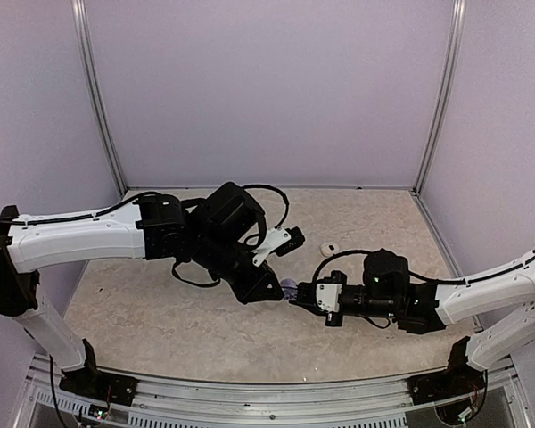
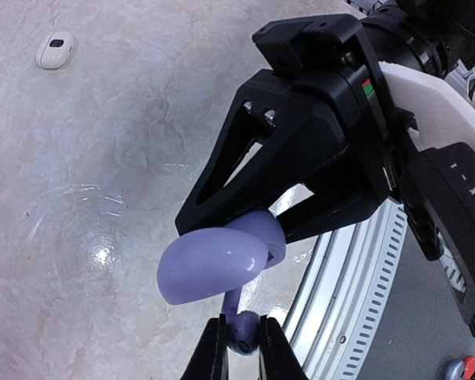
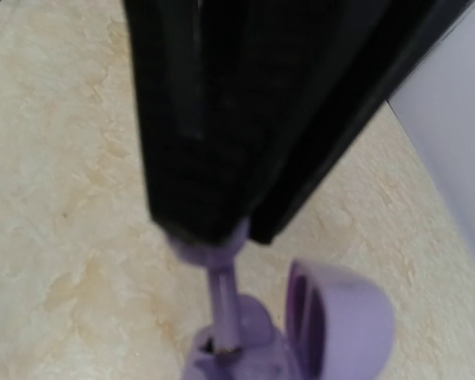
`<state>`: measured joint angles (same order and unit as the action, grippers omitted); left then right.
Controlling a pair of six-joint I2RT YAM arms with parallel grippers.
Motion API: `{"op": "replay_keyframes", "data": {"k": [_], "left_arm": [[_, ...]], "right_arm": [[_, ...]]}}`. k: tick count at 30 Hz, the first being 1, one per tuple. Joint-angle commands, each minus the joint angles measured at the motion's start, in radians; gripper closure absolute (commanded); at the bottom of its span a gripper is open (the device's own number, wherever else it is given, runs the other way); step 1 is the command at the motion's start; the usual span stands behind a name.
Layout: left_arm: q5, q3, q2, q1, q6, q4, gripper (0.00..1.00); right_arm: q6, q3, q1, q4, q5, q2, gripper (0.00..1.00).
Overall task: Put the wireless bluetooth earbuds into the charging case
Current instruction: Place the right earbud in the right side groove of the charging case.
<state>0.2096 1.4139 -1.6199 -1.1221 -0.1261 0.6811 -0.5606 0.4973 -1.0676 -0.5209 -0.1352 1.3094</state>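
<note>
- Left gripper [image 2: 242, 355]: jaws pinched tight on a lilac earbud [image 2: 243, 331].
- Right gripper [image 2: 241, 233]: jaws closed around the open lilac charging case [image 2: 210, 269].
- The earbud's stem seems to touch the case's socket, but that view is blurred.
- A white case [image 2: 55, 49] lies well apart on the surface [image 2: 103, 158].

table [image 1: 160, 312]: beige marbled top | on it: small white oval case [image 1: 331, 248], lying flat, right of centre

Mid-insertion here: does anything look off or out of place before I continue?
Nothing stands out. The left gripper pinches a lilac earbud, stem down into the open lilac case that the right gripper holds. A white case lies alone on the table, apart from both arms. No spill or damage shows.
</note>
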Motion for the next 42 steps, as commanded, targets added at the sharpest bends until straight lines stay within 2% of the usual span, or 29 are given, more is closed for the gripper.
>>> {"op": "replay_keyframes", "data": {"k": [1, 42], "left_arm": [[-0.018, 0.029, -0.015, 0.007, -0.003, 0.003, 0.87], [0.01, 0.066, -0.071, -0.012, 0.009, 0.034, 0.89]], "right_arm": [[-0.005, 0.029, -0.018, -0.001, 0.013, 0.006, 1.0], [-0.03, 0.042, -0.038, 0.011, 0.037, 0.04, 1.0]]}}
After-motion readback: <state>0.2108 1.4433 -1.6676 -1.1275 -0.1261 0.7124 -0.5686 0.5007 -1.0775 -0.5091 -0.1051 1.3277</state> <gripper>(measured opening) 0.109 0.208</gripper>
